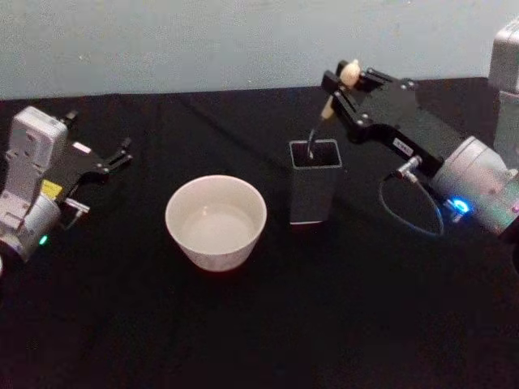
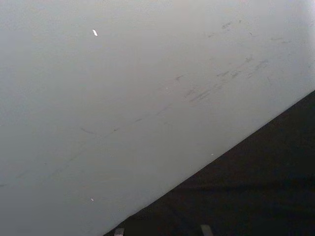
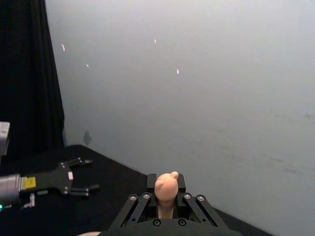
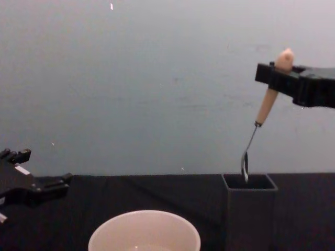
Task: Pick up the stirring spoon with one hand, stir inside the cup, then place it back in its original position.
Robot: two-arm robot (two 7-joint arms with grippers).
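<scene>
Cup [image 1: 215,255]: nearest the robot, centre table, upright, well apart from the spoon.
Left gripper [image 1: 113,158]: parked at the left edge, fingers spread, empty.
Holder [image 1: 315,190]: dark, square, upright, just right of the cup.
Stirring spoon [image 4: 267,107]: tilted, its tip barely inside the holder's mouth.
Right gripper [image 1: 345,81]: above and behind the holder, clamped on the handle under the knob.
Step, judged: spoon passing the holder's mouth; direction cannot be told.
Advice: move straight up or down; the tilted tip could catch the rim and topple the holder.
</scene>
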